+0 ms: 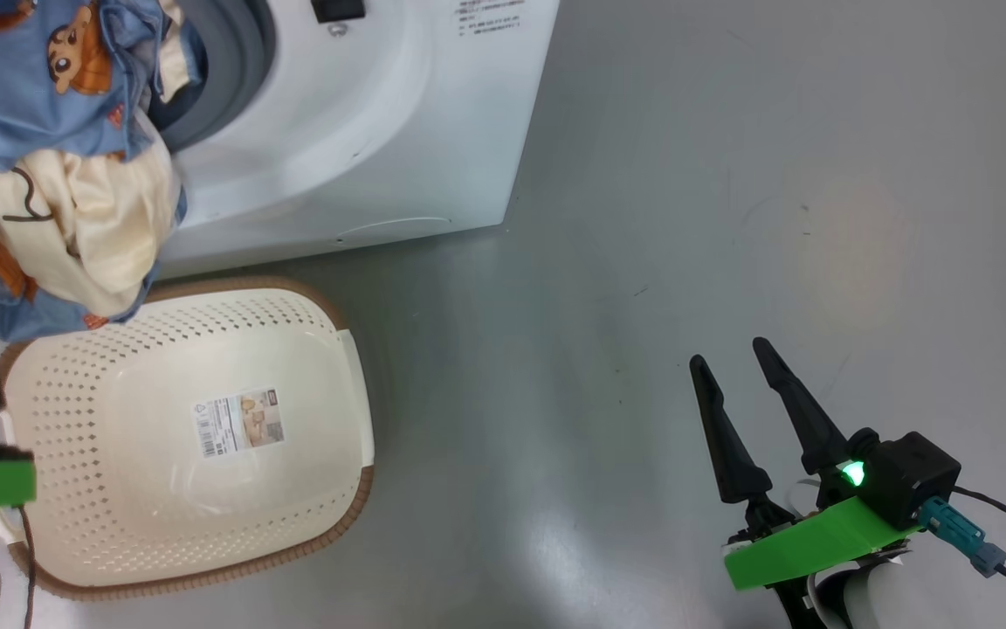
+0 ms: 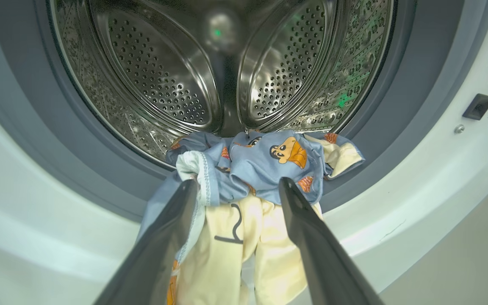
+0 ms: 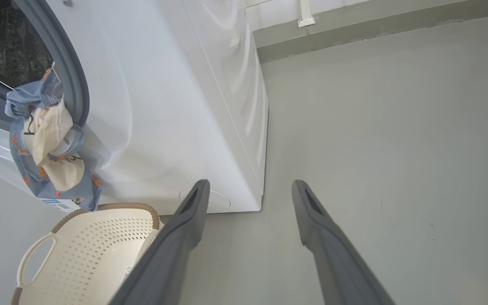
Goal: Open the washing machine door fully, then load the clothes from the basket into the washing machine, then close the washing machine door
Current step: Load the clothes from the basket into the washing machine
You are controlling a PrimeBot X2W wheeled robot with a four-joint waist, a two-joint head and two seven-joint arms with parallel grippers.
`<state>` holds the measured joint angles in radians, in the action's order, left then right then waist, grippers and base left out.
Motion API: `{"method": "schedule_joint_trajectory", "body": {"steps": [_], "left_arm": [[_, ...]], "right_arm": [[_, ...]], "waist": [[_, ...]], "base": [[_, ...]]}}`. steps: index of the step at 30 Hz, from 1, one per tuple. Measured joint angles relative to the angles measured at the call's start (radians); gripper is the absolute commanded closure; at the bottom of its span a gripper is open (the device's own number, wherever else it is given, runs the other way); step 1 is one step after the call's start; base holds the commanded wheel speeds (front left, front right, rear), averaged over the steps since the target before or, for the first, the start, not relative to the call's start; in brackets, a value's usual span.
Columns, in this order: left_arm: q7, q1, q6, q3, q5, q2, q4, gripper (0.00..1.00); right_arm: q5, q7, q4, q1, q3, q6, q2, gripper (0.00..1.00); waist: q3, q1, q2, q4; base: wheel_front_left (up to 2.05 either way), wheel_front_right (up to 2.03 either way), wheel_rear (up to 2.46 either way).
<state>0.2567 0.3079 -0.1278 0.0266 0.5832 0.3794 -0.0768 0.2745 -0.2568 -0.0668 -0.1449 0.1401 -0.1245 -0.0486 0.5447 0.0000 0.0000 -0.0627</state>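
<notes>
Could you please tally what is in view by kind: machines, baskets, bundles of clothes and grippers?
washing machine: 1
basket: 1
clothes, one bundle hanging over the drum's lip (separate garments cannot be counted): 1
grippers, the left gripper and the right gripper: 2
Total: 5

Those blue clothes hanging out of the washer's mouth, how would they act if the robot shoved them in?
Probably floppy: the clothes sag in folds over the grey gasket and hang down the front of the washing machine. Likely light, being thin cloth. A push would probably bunch them rather than move them whole, and the hanging part might slip out.
</notes>
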Motion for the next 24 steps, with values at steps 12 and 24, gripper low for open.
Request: {"method": "schedule_joint_trajectory", "body": {"steps": [12, 24], "left_arm": [[0.0, -0.181, 0.0, 0.077, -0.032, -0.035, 0.0, 0.0], [0.0, -0.312, 0.0, 0.116, -0.047, -0.06, -0.013, 0.0]], "right_arm": [[-0.017, 0.0, -0.005, 0.0, -0.001, 0.0, -0.001, 0.0], [-0.018, 0.0, -0.008, 0.0, -0.001, 0.0, -0.001, 0.0]], "waist": [[-0.005, 0.0, 0.0, 0.0], [-0.006, 0.0, 0.0, -0.003]], "base": [[0.0, 0.0, 0.0], [0.0, 0.0, 0.0]]}}
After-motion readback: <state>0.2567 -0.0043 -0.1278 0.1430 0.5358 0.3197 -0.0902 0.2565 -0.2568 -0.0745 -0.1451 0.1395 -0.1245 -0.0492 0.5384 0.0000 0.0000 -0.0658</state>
